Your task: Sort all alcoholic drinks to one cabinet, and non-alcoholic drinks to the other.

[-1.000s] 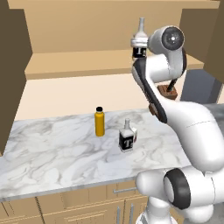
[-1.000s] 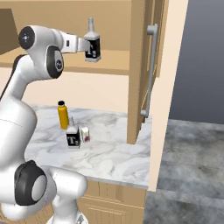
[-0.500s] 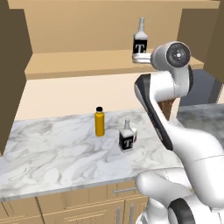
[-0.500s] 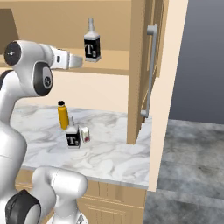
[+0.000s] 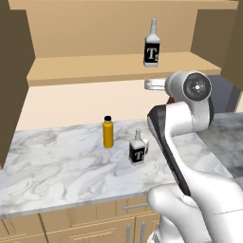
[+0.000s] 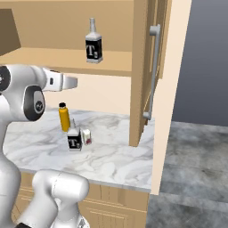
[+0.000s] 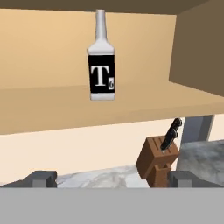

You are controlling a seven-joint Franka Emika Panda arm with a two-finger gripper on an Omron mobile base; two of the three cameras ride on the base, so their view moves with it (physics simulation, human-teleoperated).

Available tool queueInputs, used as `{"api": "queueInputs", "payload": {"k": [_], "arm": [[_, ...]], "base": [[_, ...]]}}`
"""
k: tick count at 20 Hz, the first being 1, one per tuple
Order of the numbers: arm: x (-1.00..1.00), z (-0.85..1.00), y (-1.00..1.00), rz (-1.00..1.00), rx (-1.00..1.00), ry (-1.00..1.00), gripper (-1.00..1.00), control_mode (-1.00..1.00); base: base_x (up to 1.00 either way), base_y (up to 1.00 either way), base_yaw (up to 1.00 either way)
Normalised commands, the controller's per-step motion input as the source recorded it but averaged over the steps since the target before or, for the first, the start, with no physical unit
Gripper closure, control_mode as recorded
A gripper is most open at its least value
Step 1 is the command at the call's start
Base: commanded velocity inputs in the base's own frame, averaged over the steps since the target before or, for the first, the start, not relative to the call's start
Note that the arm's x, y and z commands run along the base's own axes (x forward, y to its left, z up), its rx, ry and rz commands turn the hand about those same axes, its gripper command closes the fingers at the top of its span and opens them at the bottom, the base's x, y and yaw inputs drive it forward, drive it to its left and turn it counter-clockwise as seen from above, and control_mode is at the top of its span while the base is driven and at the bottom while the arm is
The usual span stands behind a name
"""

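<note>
Alcoholic drinks are in 2 places: 1 "T" bottle stands upright on the long shelf of the wide cabinet, toward the shelf's right end and close to its front edge, and the second "T" bottle stands upright on the marble counter, near the middle of the counter and closer to its front edge. The orange bottle with a black cap stands upright on the counter too, just beside the second "T" bottle, on its left and a little farther back; they are not touching. In the right base view a small pale carton stands next to this "T" bottle on its right side. The gripper is wide open and holds nothing; it hangs in front of the shelf and below its front edge, apart from the shelf bottle. Under the shelf, at the right end of the counter, stands a brown knife block with dark handles. The open door with a grey bar handle is at the right of the wide cabinet.
</note>
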Motion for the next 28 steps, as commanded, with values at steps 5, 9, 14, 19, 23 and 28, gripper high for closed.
{"api": "queueInputs", "payload": {"k": [5,9,14,19,23,28], "arm": [[-0.33,-0.38,0.13,0.00,0.00,0.03,-1.00,-1.00],[-0.32,-0.38,0.17,0.00,0.00,0.05,-1.00,-1.00],[-0.32,-0.37,0.16,0.00,0.00,0.07,-1.00,-1.00],[-0.33,-0.40,0.18,0.02,0.00,0.08,-1.00,-1.00],[-0.33,-0.41,0.11,0.02,0.00,0.07,-1.00,-1.00],[-0.28,-0.44,0.11,0.01,-0.01,0.04,-1.00,-1.00]], "base": [[0.00,0.00,0.00],[0.00,0.00,0.00],[0.00,0.00,0.00],[0.00,0.00,0.00],[0.00,0.00,0.00],[0.00,0.00,0.00]]}}
